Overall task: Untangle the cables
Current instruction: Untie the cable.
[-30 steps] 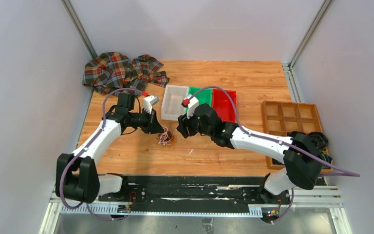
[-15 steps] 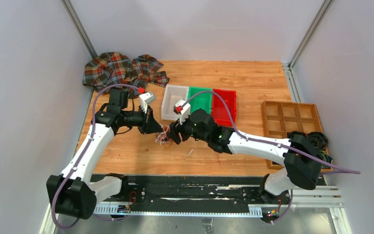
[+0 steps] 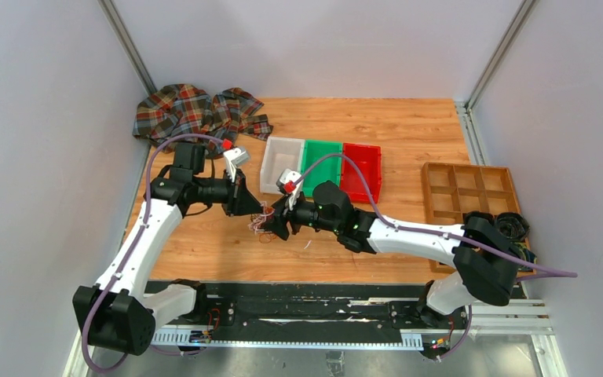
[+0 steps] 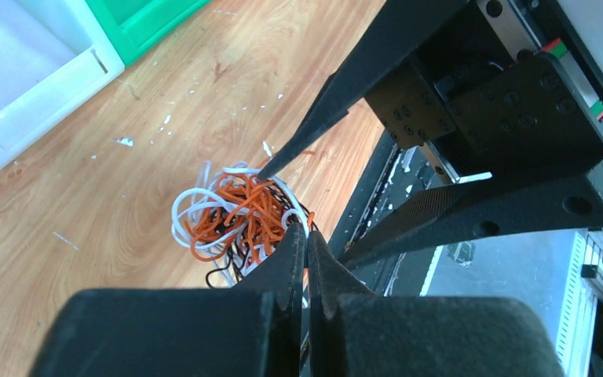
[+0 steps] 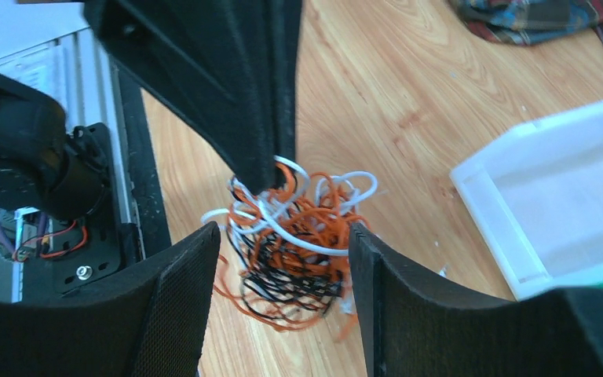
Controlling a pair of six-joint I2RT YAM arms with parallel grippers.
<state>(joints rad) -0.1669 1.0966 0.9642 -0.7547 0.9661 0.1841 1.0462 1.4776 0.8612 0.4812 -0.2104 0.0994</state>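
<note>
The cables are a small tangle of thin white, orange and black wires held up above the wooden table, left of centre. My left gripper is shut on a white strand at the top of the tangle, its fingertips pressed together. From the right, my right gripper reaches in and stands open. In the right wrist view its fingers straddle the cables, one on each side, without touching them. The left gripper's dark fingers come down onto the bundle from above.
White, green and red bins stand just behind the tangle. A plaid cloth lies at the back left. A wooden compartment tray and dark coils sit at the right edge.
My right gripper has moved left up to the tangle and opened wider around it. The left arm has risen a little, still pinching the wires.
</note>
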